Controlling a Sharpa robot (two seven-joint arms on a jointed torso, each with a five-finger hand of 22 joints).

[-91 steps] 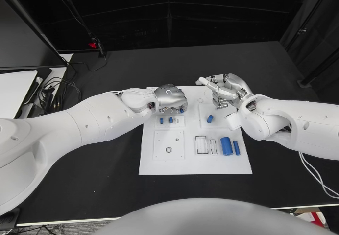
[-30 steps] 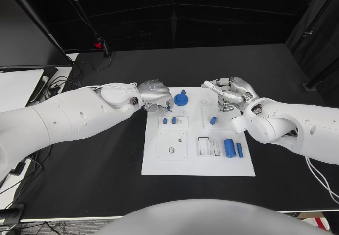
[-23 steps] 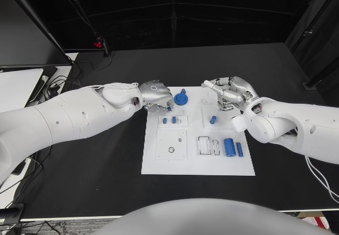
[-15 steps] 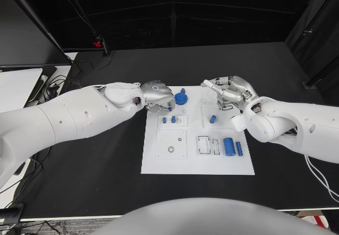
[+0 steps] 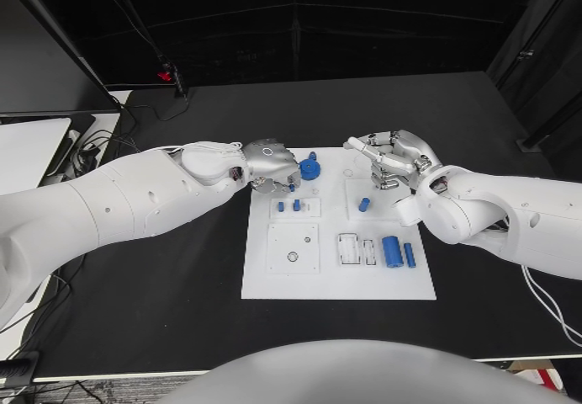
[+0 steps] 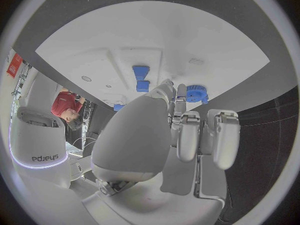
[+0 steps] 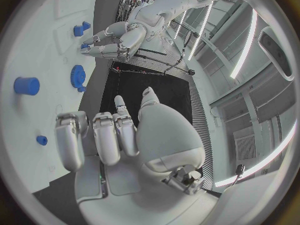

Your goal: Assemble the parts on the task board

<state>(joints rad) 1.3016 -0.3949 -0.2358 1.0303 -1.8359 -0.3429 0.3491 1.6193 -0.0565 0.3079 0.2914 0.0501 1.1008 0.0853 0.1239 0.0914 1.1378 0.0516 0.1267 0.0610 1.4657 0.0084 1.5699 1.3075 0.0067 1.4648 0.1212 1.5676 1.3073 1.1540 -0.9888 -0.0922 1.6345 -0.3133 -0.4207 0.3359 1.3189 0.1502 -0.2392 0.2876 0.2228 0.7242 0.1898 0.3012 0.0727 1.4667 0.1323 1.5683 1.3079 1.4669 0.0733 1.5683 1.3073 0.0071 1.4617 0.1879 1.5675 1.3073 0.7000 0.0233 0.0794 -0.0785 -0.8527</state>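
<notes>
Now the left robot hand (image 5: 269, 162) hovers over the far left corner of the task board (image 5: 336, 282) on the black counter (image 5: 158, 295), fingers curled in, apparently holding a small blue part. Just beside it stands the blue gear (image 5: 309, 168). Across the board, the right robot hand (image 5: 394, 156) has curled, empty fingers.

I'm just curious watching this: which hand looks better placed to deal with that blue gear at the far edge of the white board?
Probably the left hand: it sits right beside the blue gear, while the right hand is farther off.
</notes>
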